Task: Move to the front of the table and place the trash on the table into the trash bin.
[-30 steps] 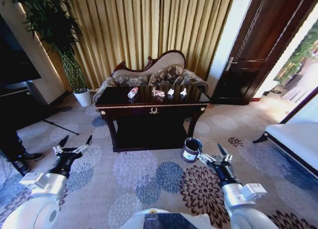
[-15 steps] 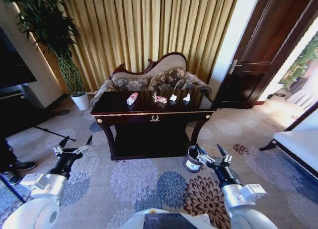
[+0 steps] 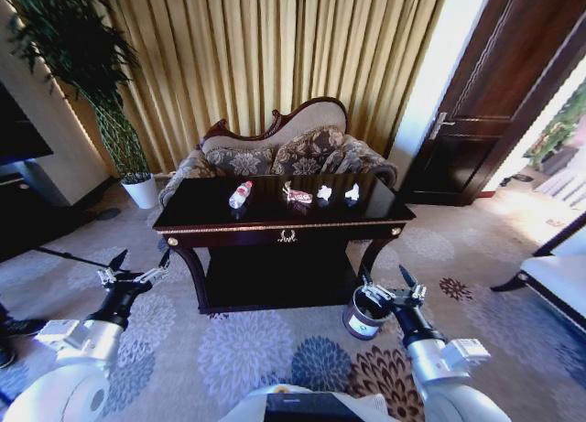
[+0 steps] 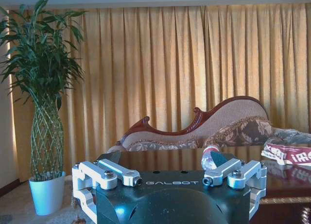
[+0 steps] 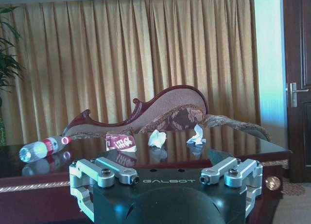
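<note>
A bamboo-like plant (image 3: 78, 65) in a white pot (image 3: 141, 191) stands in the room's left corner, before gold pleated curtains (image 3: 275, 56) that cover the back wall. The left tool (image 3: 135, 272) is held high over the floral carpet (image 3: 247, 344), off the counter's left front corner, its fingers spread apart and holding nothing. The dark glossy counter (image 3: 284, 222), trimmed in gold with an emblem at front centre, stands square ahead, with a carved sofa (image 3: 279, 147) close behind it. On the top, in a loose row from left to right, lie a clear plastic bottle (image 3: 240, 195) with a red cap, on its side, then a crumpled red-silver wrapper (image 3: 297, 197), then two small white paper wads (image 3: 324, 193), the second (image 3: 352, 193) nearest the right end; all sit apart from one another. The round dark trash bin (image 3: 363, 313) stands on the carpet by the counter's right front leg. The right tool (image 3: 392, 294) is held well above the bin's height, its fingers likewise apart and empty. A dark wooden door (image 3: 494, 92) closes the right side of the room.
</note>
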